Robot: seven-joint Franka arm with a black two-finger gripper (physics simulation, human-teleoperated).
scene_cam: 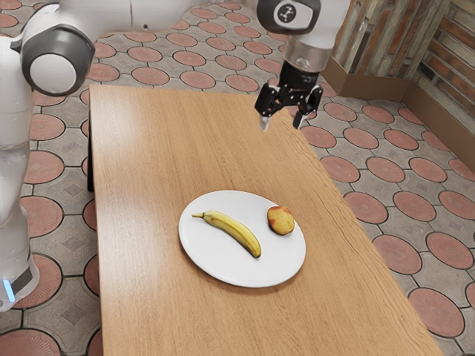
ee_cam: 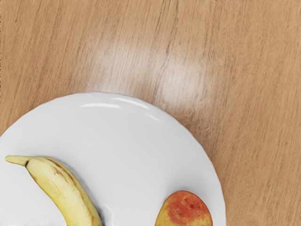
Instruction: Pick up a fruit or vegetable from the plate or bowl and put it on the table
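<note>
High over the far part of the table, the gripper (scene_cam: 283,122) stands open, its two fingers apart with nothing between them. Below it and nearer the exterior camera, a white plate (scene_cam: 215,259) rests on the table. On the plate lie a yellow banana (scene_cam: 234,231) and, beside it toward the exterior view's right, a red-yellow fruit (scene_cam: 280,220); the two do not touch. In the wrist view the banana (ee_cam: 63,186) and the red-yellow fruit (ee_cam: 185,210) are partly cut off on the plate (ee_cam: 127,141).
The wooden table (scene_cam: 156,156) extends around the plate on all sides. Beyond its edge is a tiled floor (scene_cam: 386,169), with a wooden wall (scene_cam: 401,44) farther back.
</note>
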